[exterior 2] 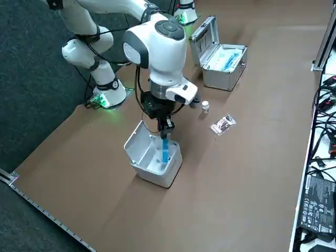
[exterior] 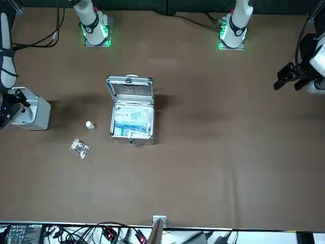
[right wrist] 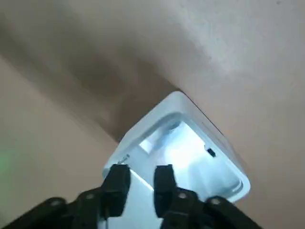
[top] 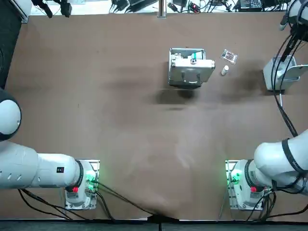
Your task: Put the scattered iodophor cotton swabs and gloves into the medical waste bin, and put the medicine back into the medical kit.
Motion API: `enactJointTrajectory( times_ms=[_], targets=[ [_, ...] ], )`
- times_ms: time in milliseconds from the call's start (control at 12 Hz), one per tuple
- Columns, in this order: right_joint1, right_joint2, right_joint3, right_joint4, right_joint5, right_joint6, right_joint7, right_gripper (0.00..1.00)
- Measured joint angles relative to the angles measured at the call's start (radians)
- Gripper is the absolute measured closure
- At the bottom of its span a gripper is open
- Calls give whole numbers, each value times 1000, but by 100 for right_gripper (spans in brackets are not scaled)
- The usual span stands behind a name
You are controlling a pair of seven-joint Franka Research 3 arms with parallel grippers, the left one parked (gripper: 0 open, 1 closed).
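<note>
My claw (exterior 2: 166, 127) hangs straight above the open waste bin (exterior 2: 169, 174), which stands at my far right edge of the table (exterior 2: 236, 184) with its lid tipped back. My two fingers (right wrist: 117, 183) are apart, with a clear gap between them, and they hold nothing. A blue glove is dropping free below my fingertips, and its lower end is already inside the bin. From my wrist I look down into the bin (right wrist: 228, 153), which lies directly under my claw (right wrist: 141, 171).

The small white medicine bottle (exterior 2: 205, 107) stands on the table, off to the side of the bin and well apart from my claw. The clear packet of swabs (exterior 2: 223, 125) lies flat near the bottle. Past the bottle, the metal medical kit (exterior 2: 220, 60) sits with its lid up.
</note>
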Motion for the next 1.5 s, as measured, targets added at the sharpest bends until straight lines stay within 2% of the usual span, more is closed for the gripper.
enactJointTrajectory(
  times_ms=[83, 167, 250, 333, 417, 500, 667, 917, 1417, 1500],
  targets=[
    [1, 2, 4, 0, 0, 0, 1, 58],
    [3, 2, 8, 1, 2, 0, 3, 41],
    [4, 2, 12, 5, 17, 0, 12, 28],
    [8, 2, 15, 12, 47, 1, 29, 17],
    [18, 2, 16, 19, 90, 4, 49, 11],
    [36, 2, 18, 25, 133, 7, 81, 0],
    [94, 2, 21, 30, 192, 29, 198, 0],
    [192, 23, 26, 29, 204, 105, 448, 0],
    [358, 151, 28, 28, 207, 243, 983, 0],
    [405, 188, 28, 28, 207, 289, 1167, 1]
  ],
)
